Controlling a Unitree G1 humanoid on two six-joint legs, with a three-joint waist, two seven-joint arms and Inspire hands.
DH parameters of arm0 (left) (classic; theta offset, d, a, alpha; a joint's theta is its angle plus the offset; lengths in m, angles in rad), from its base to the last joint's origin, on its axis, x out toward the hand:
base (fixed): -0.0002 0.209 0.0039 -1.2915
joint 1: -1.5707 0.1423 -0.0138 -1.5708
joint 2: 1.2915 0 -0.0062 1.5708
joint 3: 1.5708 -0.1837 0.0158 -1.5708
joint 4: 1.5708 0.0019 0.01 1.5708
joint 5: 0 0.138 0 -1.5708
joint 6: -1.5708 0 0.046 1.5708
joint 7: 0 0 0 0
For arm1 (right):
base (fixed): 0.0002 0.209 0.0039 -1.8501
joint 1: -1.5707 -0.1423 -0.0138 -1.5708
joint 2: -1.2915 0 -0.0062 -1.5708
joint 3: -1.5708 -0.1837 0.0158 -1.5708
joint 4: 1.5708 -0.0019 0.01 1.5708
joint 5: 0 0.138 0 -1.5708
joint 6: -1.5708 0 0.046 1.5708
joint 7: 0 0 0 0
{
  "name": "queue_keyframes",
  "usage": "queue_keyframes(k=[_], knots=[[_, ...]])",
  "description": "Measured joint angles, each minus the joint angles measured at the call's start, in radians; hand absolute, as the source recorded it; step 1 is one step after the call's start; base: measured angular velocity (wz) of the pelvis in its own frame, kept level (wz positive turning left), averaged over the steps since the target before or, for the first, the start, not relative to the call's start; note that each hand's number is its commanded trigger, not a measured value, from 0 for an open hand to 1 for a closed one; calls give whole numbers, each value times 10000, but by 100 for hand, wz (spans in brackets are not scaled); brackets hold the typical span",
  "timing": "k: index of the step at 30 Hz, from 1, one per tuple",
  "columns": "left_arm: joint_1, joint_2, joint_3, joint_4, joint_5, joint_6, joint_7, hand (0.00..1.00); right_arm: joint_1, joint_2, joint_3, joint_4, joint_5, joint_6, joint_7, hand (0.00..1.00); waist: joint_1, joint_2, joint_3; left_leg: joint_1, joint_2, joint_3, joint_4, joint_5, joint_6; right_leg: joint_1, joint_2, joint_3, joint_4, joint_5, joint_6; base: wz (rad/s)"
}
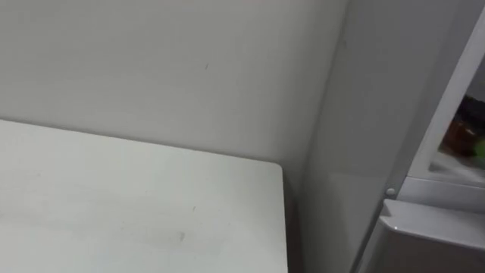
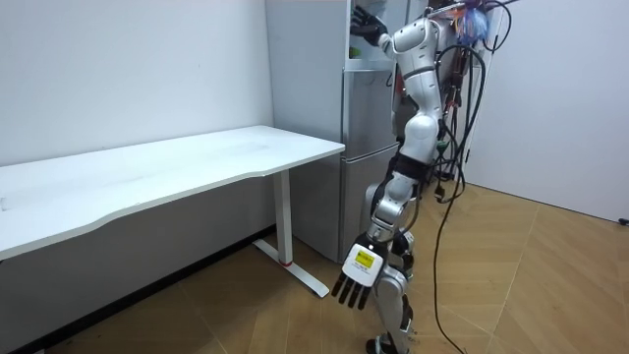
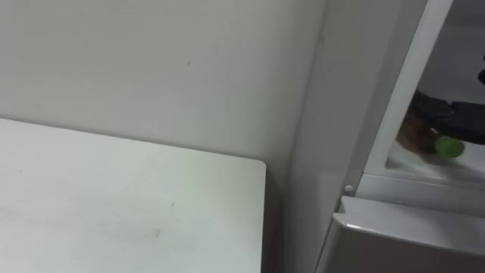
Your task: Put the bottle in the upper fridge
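Observation:
A brown bottle (image 3: 418, 130) with a green cap (image 3: 449, 146) is inside the open upper compartment of the grey fridge (image 3: 341, 98), low on its shelf. My right hand (image 3: 464, 115) is dark and reaches in just above the bottle and across it; how it stands on the bottle is hidden. In the room view I stand in front of the fridge (image 2: 314, 118) with the right hand (image 2: 366, 24) raised into the upper compartment. My left hand (image 2: 356, 280) hangs by my leg with straight fingers and holds nothing.
A white table (image 1: 114, 205) stands against the wall left of the fridge, its corner close to the fridge's side. The top of the shut lower fridge door (image 3: 409, 227) lies under the open compartment. Wooden floor lies behind me.

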Motion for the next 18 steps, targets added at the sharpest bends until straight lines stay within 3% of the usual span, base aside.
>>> queue_keyframes(k=[5, 10, 13, 18], knots=[[58, -229, 7, 22, 3, -61, 8, 0, 804, 6, -380, -1276, -199, -207, -119, 0, -24, 25, 30, 24, -6, 55, -90, -9, 4, -6, -1, 5, -3, 1, 2, -3], [94, -250, 7, 36, -3, -82, 9, 0, 942, 110, -456, -1929, -147, -353, -124, 0, -157, 95, 30, -17, -5, 68, -80, -9, 4, -46, -1, 16, 3, 2, 1, 0], [90, -255, 6, 183, -14, -147, 10, 0, 1207, 284, -456, -2249, -105, -564, -126, 0, -191, 175, 15, -10, 0, 71, -61, -9, 4, -43, 8, 21, 2, 3, 2, 0], [91, -312, 7, 428, -23, -263, 134, 0, 1522, 904, -518, -2350, -152, -689, -224, 0, -249, 265, 17, 51, 6, 169, -87, -8, 4, -65, 48, 164, 31, 4, 1, -5]])
